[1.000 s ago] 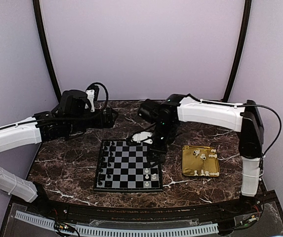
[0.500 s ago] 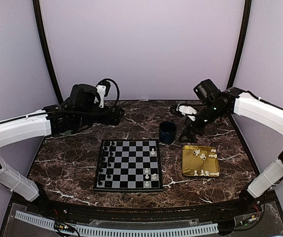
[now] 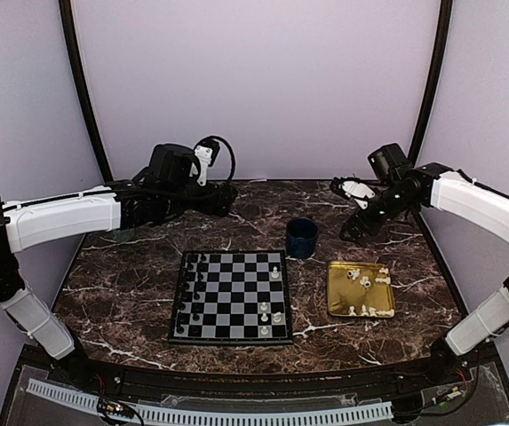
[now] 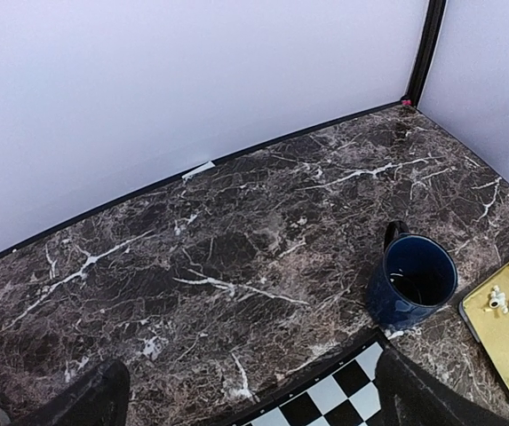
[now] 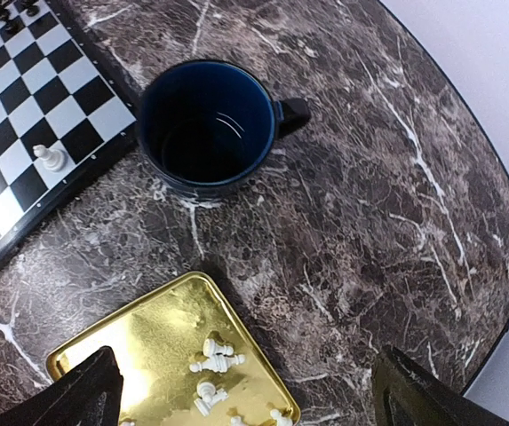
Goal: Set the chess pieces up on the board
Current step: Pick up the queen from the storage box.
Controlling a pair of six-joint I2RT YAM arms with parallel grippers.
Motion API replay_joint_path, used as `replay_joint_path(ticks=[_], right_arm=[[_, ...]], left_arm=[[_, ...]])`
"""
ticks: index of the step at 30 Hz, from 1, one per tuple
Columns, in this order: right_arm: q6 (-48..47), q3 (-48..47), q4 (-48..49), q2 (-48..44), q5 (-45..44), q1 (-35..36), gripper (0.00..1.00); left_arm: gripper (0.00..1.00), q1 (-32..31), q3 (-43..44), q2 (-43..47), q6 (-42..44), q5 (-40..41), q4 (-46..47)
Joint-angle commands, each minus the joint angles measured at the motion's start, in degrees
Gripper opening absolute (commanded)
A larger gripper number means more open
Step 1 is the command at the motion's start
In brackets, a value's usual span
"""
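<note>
The board (image 3: pixel 227 297) lies at the table's centre, with black pieces down its left columns. Several cream-white chess pieces (image 3: pixel 275 273) stand near its right edge; one piece (image 5: pixel 50 157) shows in the right wrist view. More chess pieces (image 5: pixel 214 359) lie toppled in the gold tray (image 3: pixel 338 297) to the board's right. My right gripper (image 3: pixel 352 232) hovers open and empty beyond the tray's far edge (image 5: pixel 263 311). My left gripper (image 3: pixel 223 200) hangs open and empty over the back of the table, behind the board's far edge (image 4: pixel 325 404).
A dark blue mug (image 3: pixel 302 237) stands empty between the board's far right corner and the tray; it also shows as the mug (image 4: pixel 411 280) and the mug (image 5: pixel 208 124) in the wrist views. Purple walls close in the marble table at the back and sides.
My right arm has swung from over the board's right edge back to the far right, jaws open; a white piece now shows where it was. My left arm has shifted right along the back.
</note>
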State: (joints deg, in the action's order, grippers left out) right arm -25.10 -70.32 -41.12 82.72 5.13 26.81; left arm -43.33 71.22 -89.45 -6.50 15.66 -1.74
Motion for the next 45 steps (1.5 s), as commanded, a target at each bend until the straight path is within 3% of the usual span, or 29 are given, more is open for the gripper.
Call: replay_joint_path(ticks=[1,8,11,24,30,33,40,43,45], right_arm=[[3.83,0.45,2.7,0.92,-0.1,-3.92,0.98],[7.41,3.87,8.56,-3.07,4.09,-5.19,0.98],[6.28,3.24,6.41,-5.38,11.1,-5.19,0.98],[1.12,3.21,1.03,-7.37,21.92,-5.27,0.98],[2.57,2.1,-0.5,-8.33,14.98,-5.27,0.98],[-1.1,2.37,-3.62,-7.38,15.8,-5.27,0.98],[-1.9,6.75,-0.48,-11.08,13.63,-5.27,0.98],[2.55,7.49,7.34,-16.43,5.61,-5.71,0.98],[6.11,7.68,12.28,-19.5,-4.62,-5.95,0.98]], left_arm=[[0.99,0.26,2.02,0.01,-0.25,-4.47,2.92],[0.99,0.26,-1.41,0.22,-2.75,-6.79,4.46],[0.99,0.26,-3.67,1.46,-5.49,-8.17,5.39],[0.99,0.26,-8.41,4.84,-6.77,-8.66,5.12],[0.99,0.26,-8.63,5.24,-6.39,-8.55,5.02],[0.99,0.26,-7.5,4.62,-5.38,-11.68,4.38],[0.99,0.22,-7.46,4.24,-2.98,-12.67,5.57],[0.99,0.26,-8.16,5.06,-1.43,-10.73,7.51],[0.99,0.26,-8.66,6.14,-0.42,-10.66,9.71]])
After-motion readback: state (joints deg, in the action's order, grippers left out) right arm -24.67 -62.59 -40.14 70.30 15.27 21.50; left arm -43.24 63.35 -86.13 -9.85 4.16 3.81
